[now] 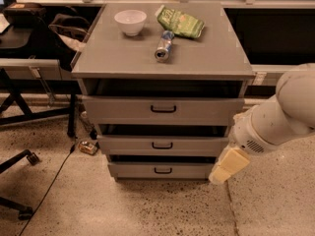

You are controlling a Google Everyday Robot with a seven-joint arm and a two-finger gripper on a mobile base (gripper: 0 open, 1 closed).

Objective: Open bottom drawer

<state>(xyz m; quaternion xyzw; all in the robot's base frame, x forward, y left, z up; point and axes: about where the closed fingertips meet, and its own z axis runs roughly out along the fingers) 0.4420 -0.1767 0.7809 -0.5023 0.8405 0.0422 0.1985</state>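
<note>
A grey cabinet [88, 90] stands on a speckled floor [147, 210], with three matte grey drawers stacked in its front. The bottom drawer [133, 170] is the lowest and shallowest of them, sitting just above the floor under the middle drawer [128, 145], with a dark gap between the two fronts; its small black handle [163, 170] is in the centre of the front and nothing is touching it. The top drawer [118, 110] has the tallest front. The gripper [228, 165], cream-coloured, hangs at the lower right corner of the cabinet, just beside the right end of the bottom drawer's front and well apart from the handle; whether it is apart or together I cannot tell. The white arm [280, 114] behind it reaches in from the right edge. On the worktop [123, 58] a white bowl [130, 21] stands upright near the back left, a green snack bag [180, 22] lies at the back right, and a can [164, 45] lies on its side between them, nearer the front. On the floor to the left of the cabinet lies a small object [88, 147], and a black cable [49, 186] runs across the floor beside it
</note>
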